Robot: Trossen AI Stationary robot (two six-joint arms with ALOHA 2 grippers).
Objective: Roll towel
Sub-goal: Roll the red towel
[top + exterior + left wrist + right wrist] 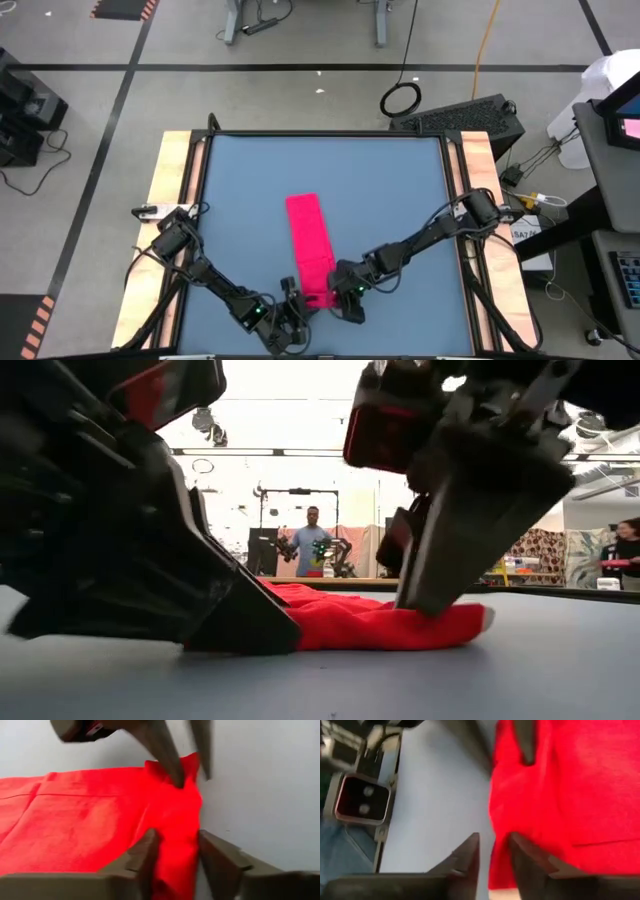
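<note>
The bright red-pink towel (308, 235) lies flat on the blue table (250, 200) as a long narrow strip running from the middle toward the near edge. Both grippers are at its near end. My left gripper (296, 303) is at the end's left corner and my right gripper (340, 297) at its right corner, each partly open at the cloth. In the low view the near end (380, 625) is bunched up a little between the two grippers. A bit of the white tag shows at the right corner. My left gripper, still closing, has the towel's near edge (177, 845) between its two fingers, at the left corner. The fingers slant down from the near left. The cloth is puckered there and rests on the table. My right gripper, opening, has the towel's near edge (497, 835) between its two fingers, at the right corner. The fingers slant down from the near right. The corner (190, 767) is gathered up between the fingers, and the rest of the towel lies on the table.
The table's near edge is close behind both grippers. Wooden rails (170, 200) run along the table's left and right sides. The blue surface on either side of the towel is bare. People (313, 540) stand in the room beyond the far edge.
</note>
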